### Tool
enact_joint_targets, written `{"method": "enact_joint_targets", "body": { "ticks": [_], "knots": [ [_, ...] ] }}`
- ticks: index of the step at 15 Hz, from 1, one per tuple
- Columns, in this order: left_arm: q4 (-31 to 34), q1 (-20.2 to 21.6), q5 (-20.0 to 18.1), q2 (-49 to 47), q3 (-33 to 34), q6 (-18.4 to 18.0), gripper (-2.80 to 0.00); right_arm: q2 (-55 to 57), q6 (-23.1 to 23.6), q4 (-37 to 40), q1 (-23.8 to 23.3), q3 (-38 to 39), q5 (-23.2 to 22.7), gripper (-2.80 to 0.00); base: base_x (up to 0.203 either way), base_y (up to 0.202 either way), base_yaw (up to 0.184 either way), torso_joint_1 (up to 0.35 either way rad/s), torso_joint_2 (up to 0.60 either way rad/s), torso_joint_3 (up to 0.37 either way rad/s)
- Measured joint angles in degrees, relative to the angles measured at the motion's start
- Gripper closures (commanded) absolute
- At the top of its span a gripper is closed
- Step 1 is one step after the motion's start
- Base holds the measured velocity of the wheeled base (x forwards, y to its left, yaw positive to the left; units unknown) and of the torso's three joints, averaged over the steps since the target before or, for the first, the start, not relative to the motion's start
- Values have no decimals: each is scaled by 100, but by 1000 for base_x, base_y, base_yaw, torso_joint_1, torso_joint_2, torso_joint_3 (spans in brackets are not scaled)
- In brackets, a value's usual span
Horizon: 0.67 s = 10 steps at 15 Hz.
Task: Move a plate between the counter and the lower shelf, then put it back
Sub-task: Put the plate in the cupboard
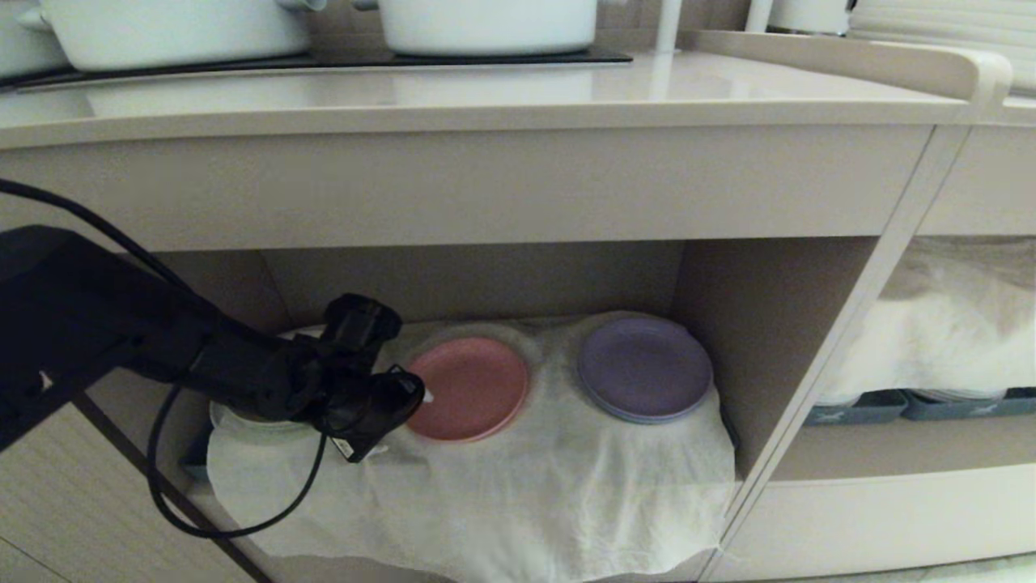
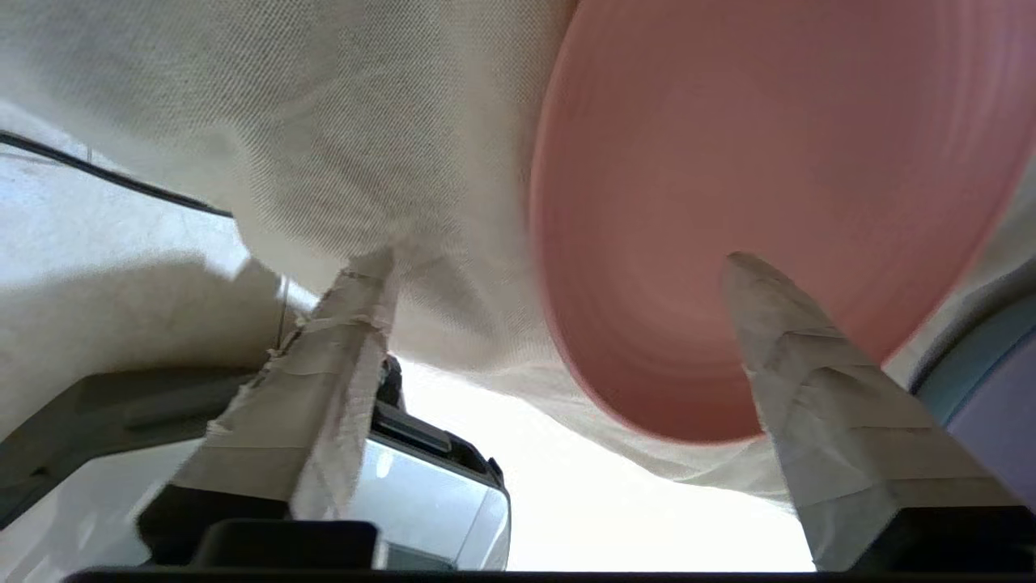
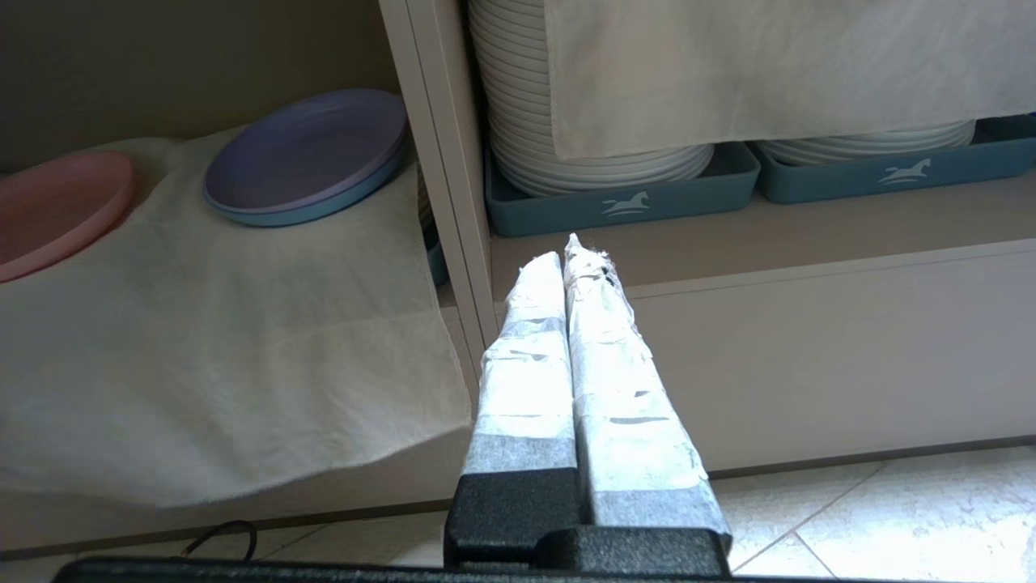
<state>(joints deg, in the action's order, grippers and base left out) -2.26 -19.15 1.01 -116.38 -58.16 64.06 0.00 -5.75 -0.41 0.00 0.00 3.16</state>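
Several plates lie on the lower shelf [image 1: 486, 518], on its wrinkled white cloth [image 1: 518, 486], among them the plate [image 1: 473, 387] of the task, small and pink, and just beside it a purple plate [image 1: 645, 366] on a blue one. The pink plate rests flat on the cloth, under the counter [image 1: 453, 101].

The left gripper [image 2: 558, 267] is at the near left edge of the pink plate, and its two taped fingers [image 2: 817, 380] stand wide apart, released; one finger is in front of the plate's face and the other over the cloth, so it grasps nothing. The right gripper [image 3: 566, 259] hangs low before the adjoining shelf, clenched and empty, near the dark trays [image 3: 623, 198] with stacked white plates [image 3: 566, 129].

I judge the plate to be light and stiff, probably plastic or similar, matte and so not very slippery, and not very fragile. The low raised rim is the place to take hold: one finger above, one under the edge. Because the cloth is soft and loose, a finger could catch the cloth together with the rim, and a thin-edge pinch may let the plate tilt
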Motion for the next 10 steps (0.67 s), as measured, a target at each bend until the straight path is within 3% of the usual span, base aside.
{"method": "enact_joint_targets", "body": {
  "ticks": [10],
  "knots": [
    [219, -34, 0, 488, 312, -5, -280, 0, -1, 0, 0, 0, 0, 0, 0, 0, 0, 0, 0, 0]
  ]
}}
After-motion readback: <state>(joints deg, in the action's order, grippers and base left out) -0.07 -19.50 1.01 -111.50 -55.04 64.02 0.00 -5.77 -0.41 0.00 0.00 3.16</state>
